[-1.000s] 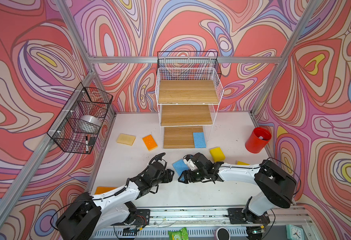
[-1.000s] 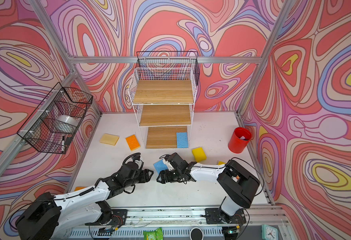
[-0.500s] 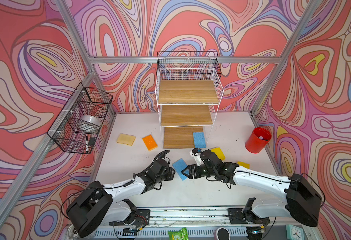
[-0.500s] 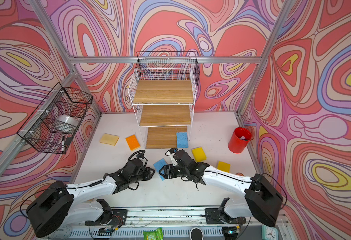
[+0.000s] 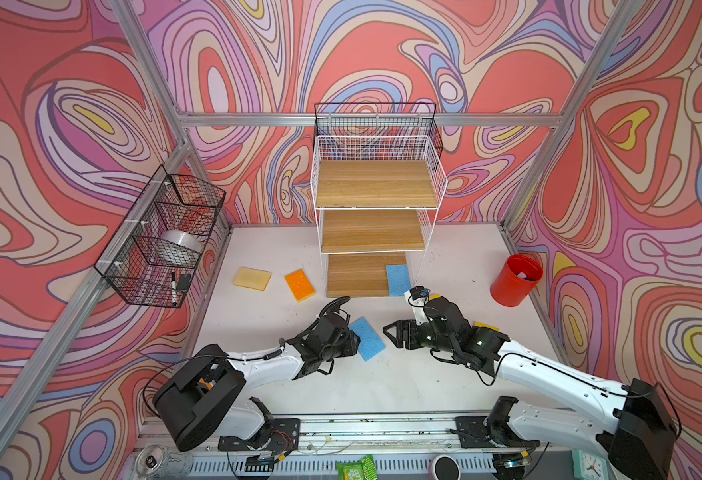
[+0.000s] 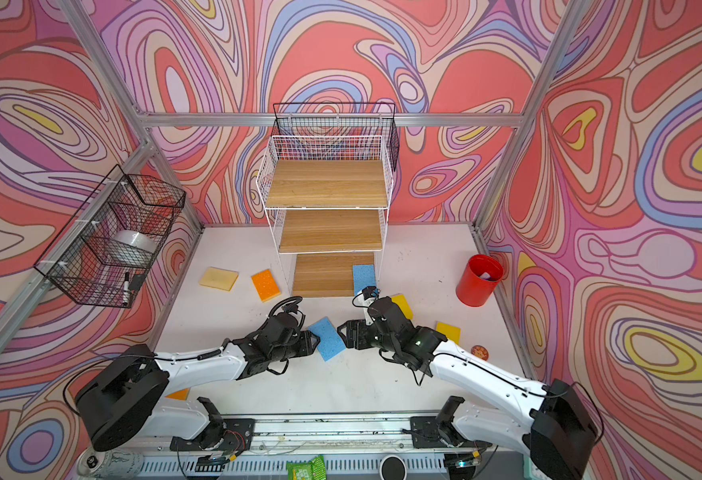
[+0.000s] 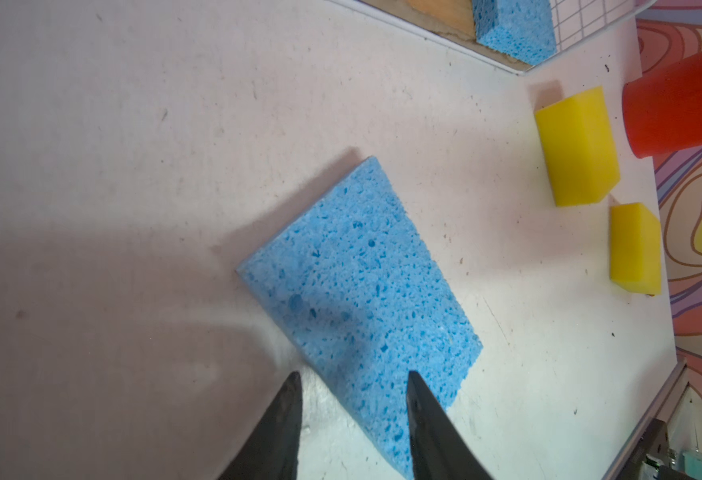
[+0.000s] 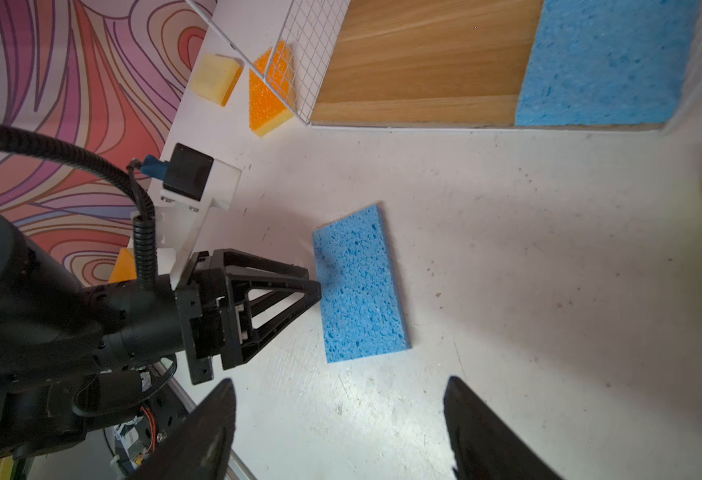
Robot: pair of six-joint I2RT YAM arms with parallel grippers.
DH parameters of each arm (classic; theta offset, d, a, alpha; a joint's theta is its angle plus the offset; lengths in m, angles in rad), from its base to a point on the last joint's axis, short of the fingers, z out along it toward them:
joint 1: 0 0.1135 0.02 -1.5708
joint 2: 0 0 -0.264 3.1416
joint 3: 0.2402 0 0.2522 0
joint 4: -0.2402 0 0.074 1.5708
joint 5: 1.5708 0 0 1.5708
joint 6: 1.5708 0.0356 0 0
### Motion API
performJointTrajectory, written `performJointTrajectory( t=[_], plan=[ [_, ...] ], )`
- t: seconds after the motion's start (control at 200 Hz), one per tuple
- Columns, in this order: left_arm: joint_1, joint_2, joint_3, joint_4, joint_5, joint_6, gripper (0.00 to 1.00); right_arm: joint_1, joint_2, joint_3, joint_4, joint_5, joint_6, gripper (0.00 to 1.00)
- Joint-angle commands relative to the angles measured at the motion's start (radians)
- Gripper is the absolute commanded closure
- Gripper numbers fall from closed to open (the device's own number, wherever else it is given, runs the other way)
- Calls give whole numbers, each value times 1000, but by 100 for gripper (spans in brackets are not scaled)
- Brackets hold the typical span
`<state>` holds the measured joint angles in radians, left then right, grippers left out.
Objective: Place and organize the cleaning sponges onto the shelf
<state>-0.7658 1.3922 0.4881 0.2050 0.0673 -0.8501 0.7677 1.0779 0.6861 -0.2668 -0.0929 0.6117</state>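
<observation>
Left claw (image 5: 357, 341), jaws apart, is at the left long edge of the blue sponge (image 5: 370, 341); closing there is risking a slipping pinch. Right claw (image 5: 389, 334) is hanging spread.

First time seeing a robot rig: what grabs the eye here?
The swirling pink, red and purple walls grab you first, all around the white table. Then the tall white wire-grid rack with three wood tiers at the back, and the light blue rectangular sponge lying up front between the left gripper and right gripper.
</observation>
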Motion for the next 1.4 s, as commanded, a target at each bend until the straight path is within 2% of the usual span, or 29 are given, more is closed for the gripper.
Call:
performJointTrajectory(
  t=[0.0, 0.691, 0.961, 1.397],
  plan=[
    [-10, 20, 17, -22, -48, -29, 56, -25, -24, -22, -35, 21, -21, 19],
    [-18, 75, 68, -76, -43, -35, 61, -70, -28, -33, -39, 8, -43, 19],
    [-21, 53, 78, -127, -60, -24, 55, -79, -17, -29, -32, 0, -49, 19],
    [-27, 83, 78, -93, -46, -42, 68, -88, -24, -36, -38, -1, -54, 19]
  ],
)
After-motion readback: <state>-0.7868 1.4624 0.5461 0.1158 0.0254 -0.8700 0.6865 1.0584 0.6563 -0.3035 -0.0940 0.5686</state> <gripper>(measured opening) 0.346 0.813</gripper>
